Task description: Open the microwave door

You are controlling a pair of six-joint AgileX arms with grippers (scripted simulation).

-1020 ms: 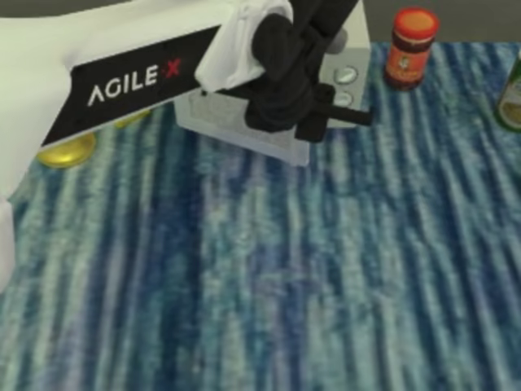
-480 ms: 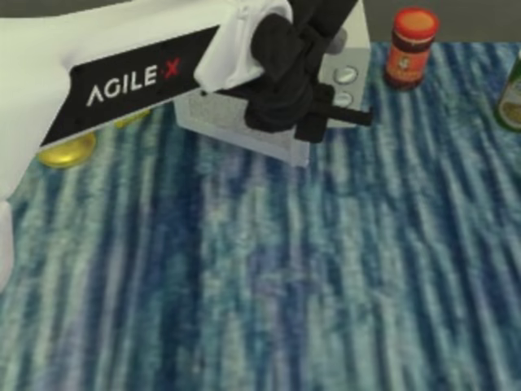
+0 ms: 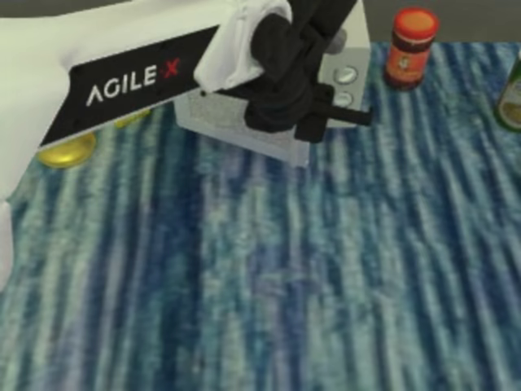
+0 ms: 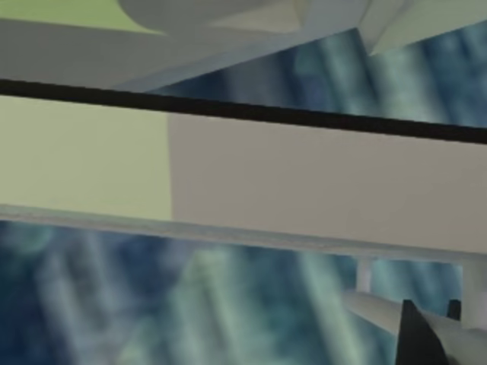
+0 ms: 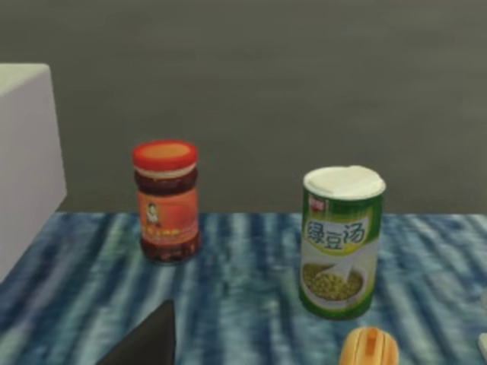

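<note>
The off-white microwave (image 3: 355,55) stands at the table's far middle, with two silver knobs (image 3: 346,75) on its front. Its speckled microwave door (image 3: 220,124) looks swung a little out from the body, hinged on the left. My left arm reaches across from the left, and my left gripper (image 3: 326,120) is at the door's knob-side edge. In the left wrist view the door (image 4: 319,182) fills the middle, and black fingertips (image 4: 418,338) sit on either side of its white handle bar (image 4: 373,308). My right arm is out of the top view; one dark fingertip (image 5: 152,342) shows in its wrist view.
A red-lidded jar (image 3: 411,45) stands just right of the microwave, with a green can (image 5: 340,239) farther right. A yellow object (image 3: 67,149) lies left of the microwave under my left arm. A bun-like item (image 5: 369,348) lies near the can. The blue striped cloth (image 3: 269,285) covers the table.
Almost nothing differs; my left wrist has shifted very slightly at the door while the door stays about where it was.
</note>
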